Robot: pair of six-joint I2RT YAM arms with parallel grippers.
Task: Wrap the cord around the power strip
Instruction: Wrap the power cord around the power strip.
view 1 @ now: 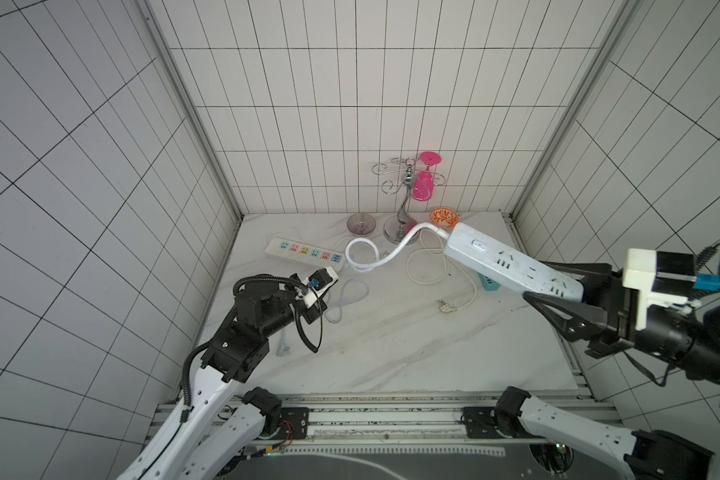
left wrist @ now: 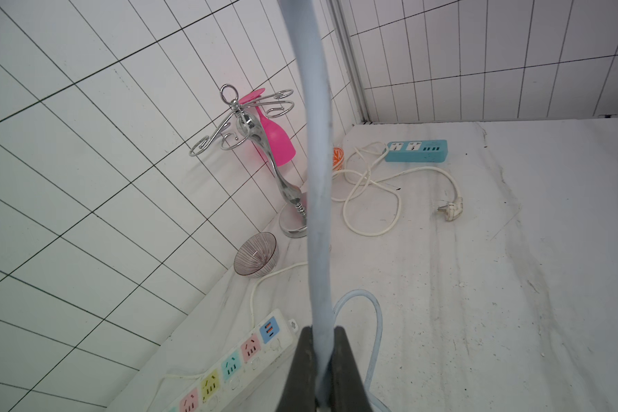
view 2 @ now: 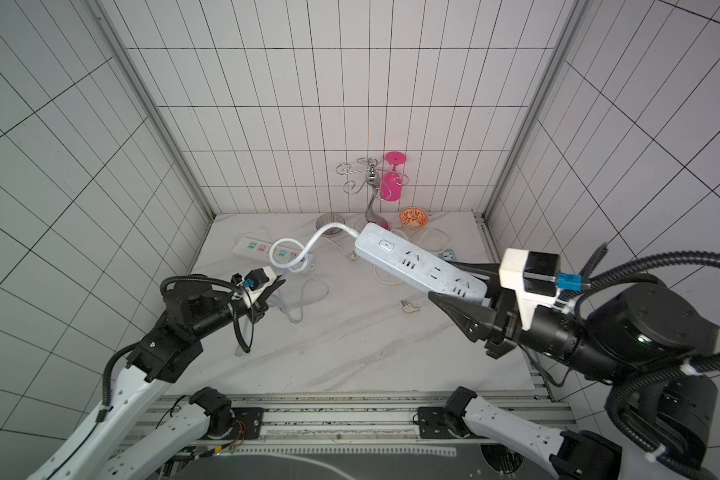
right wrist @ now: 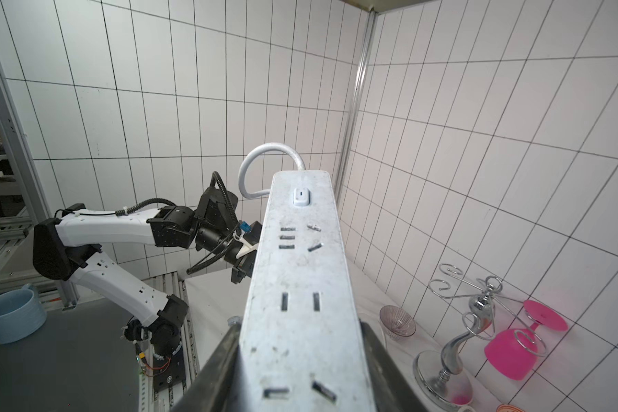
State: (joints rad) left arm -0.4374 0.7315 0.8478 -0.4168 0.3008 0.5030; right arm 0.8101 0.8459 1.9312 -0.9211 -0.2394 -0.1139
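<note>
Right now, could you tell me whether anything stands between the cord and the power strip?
Nothing visible does: the right end effector holds the power strip above the table, the left end effector pinches the cord, and the loop between hangs free.

The power strip (view 1: 512, 264) is held over the right of the table (view 1: 391, 353), clamped at its near end in the right gripper (view 1: 535, 279). The cord (view 1: 391, 255) is led from its far end leftward to the left gripper (left wrist: 322, 333), where it is pinched. The longer strip (view 1: 304, 251) is laid behind that gripper; the shorter strip (left wrist: 416, 150) is laid beneath the raised one. A bowl (view 1: 361, 223), a rack (view 1: 404, 208) and a cup (view 1: 444, 217) are set left to right along the back wall.
</note>
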